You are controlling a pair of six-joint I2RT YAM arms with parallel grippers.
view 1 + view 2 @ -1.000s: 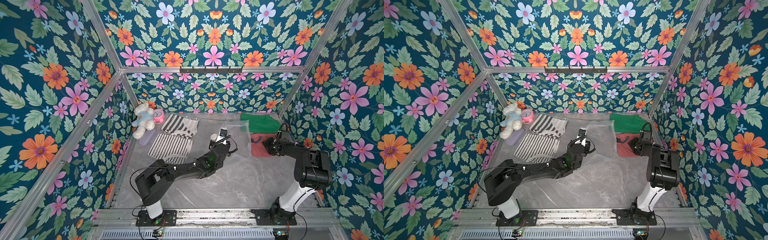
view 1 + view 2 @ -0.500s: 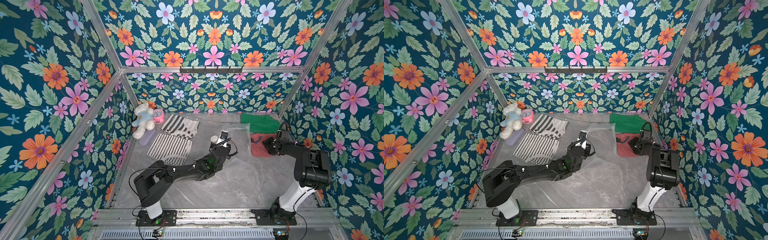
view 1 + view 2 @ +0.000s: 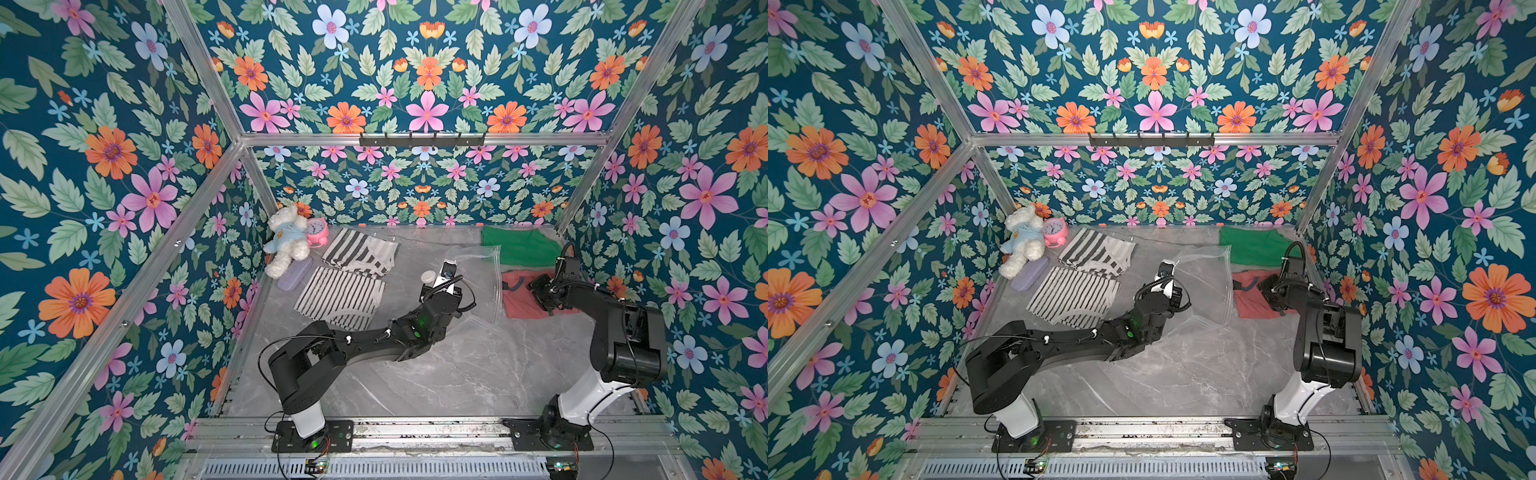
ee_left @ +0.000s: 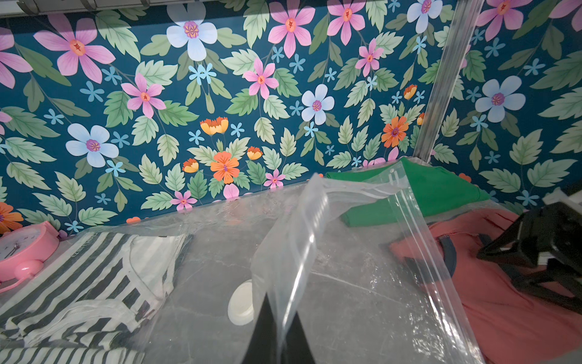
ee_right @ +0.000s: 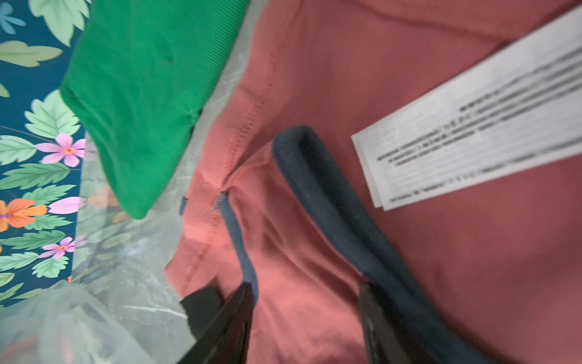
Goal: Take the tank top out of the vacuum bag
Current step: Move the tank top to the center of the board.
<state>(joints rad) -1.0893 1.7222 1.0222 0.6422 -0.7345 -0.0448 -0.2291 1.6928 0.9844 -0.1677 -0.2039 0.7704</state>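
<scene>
Pinching vacuum bag (image 4: 362, 299), L fingers (image 4: 263, 337) clamped; R fingers (image 5: 230, 327) wide, astride tank top (image 5: 315, 78).

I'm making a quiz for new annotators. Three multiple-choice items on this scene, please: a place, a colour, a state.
1. The pink alarm clock sits: A beside the teddy bear; B at the front right corner; C in the middle.
2. The tank top under the right claw is: A yellow; B coral red; C white.
3. The left claw is: A wide open; B shut on the vacuum bag; C out of view.
A, clock and bear share the back corner; B, coral cloth shows between the open jaws; B, plastic film is pinched between its tips.
</scene>
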